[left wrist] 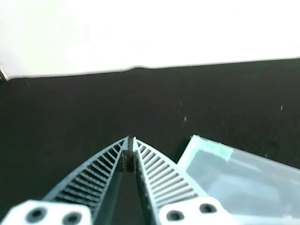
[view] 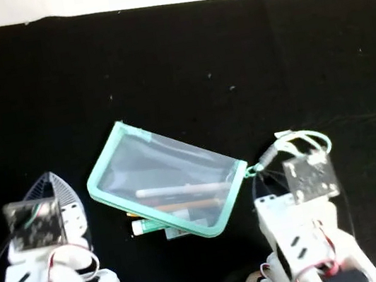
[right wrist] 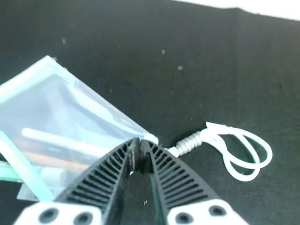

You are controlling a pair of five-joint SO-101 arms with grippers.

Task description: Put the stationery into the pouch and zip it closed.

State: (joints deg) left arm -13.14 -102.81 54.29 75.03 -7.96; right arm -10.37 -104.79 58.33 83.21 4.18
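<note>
R gripper (right wrist: 140, 143) sits closest to the lens: ribbed black fingers brought tip to tip, right at the pouch (right wrist: 61, 108) corner where the zip pull (view: 253, 168) is. Can't tell whether they pinch the pull or just meet over it. A white cord loop (right wrist: 241, 152) trails off the pull onto the black table (view: 161, 59), away from the pouch. L gripper (left wrist: 130, 139) is also closed tip to tip w/ nothing in it, near the pouch's end opposite the pull, not touching.

Pouch lies flat and skewed between the two arms. Clear film w/ mint trim. Inside are a white pen (view: 181, 190) and an orange-ish pen (view: 177, 206). A green-and-white item (view: 148, 225) shows past the near edge (can't tell if it pokes out of the opening or lies under the film).

Handling, my guess: light, floppy, slick film, likely to slide and buckle on the cloth if tugged by one arm alone. Best holds are the stiffer sewn trim at a corner for anchoring, and the pull or its cord for zipping. Avoid pinching mid-panel, since film slips and the pens inside roll. The cord is thin and soft, easy to lose from the tips, so take it close to the pull. Probably L pins the far end while R draws along the trim. If that item does stick out, the zip would jam on it, so tuck it 1st.
</note>
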